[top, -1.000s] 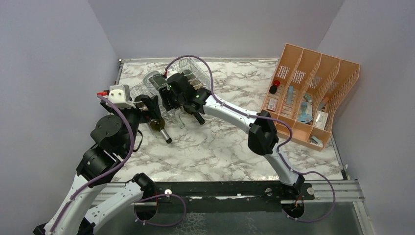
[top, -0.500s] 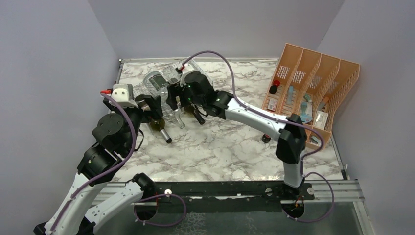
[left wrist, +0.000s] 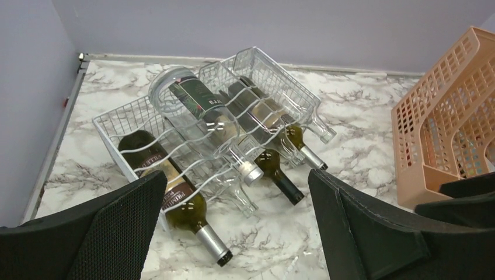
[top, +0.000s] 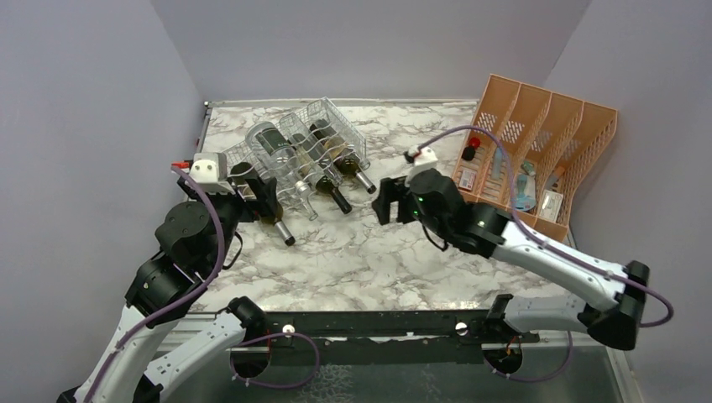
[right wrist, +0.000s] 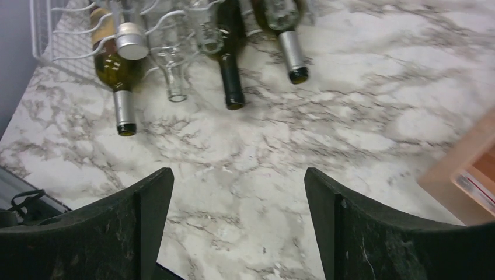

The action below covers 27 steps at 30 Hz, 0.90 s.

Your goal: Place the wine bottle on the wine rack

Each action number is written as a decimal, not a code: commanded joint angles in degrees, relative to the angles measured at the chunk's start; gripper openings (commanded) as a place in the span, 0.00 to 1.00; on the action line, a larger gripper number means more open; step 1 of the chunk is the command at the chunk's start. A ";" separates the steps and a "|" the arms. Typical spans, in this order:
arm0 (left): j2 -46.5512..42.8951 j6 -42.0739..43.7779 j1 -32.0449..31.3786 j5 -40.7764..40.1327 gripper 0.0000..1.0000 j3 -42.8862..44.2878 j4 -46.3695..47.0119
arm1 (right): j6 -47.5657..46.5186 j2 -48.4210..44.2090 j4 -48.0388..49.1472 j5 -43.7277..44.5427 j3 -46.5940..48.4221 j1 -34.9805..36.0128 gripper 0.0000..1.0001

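The silvery wire wine rack [top: 325,103] stands at the table's back left, also in the left wrist view [left wrist: 111,129] and the right wrist view [right wrist: 39,35]. Several wine bottles lie in it, necks toward me. A clear-shouldered one with a green label [top: 270,141] [left wrist: 201,108] rests on the upper tier. A green bottle with a silver cap [top: 274,220] [left wrist: 178,201] [right wrist: 121,79] sticks out at the left front. My left gripper [top: 256,191] [left wrist: 236,175] hangs open high above the table. My right gripper [top: 384,201] [right wrist: 239,170] is open and empty over bare marble, right of the rack.
An orange slotted file organizer [top: 537,168] [left wrist: 449,134] leans at the back right, holding small items. A dark bottle's neck [top: 338,200] [right wrist: 232,87] and a silver-capped neck [top: 363,182] [right wrist: 290,55] jut from the rack onto the table. Grey walls close in on the left, back and right.
My right arm has drawn back from the rack toward the table's middle, its jaws opening wide and empty. The left gripper stays high above the table.
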 commanded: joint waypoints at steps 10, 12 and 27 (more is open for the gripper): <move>-4.23 3.53 -0.04 1.94 0.99 9.94 -4.99 | 3.50 -28.49 -24.23 23.31 2.32 -0.07 0.86; -4.37 4.73 -0.04 1.11 0.99 11.56 -5.25 | 1.66 -29.72 -25.03 23.85 5.11 -0.12 0.86; -4.74 8.62 -0.04 -2.59 0.99 17.65 -7.34 | -3.94 -32.42 -25.02 25.38 10.08 -0.13 0.87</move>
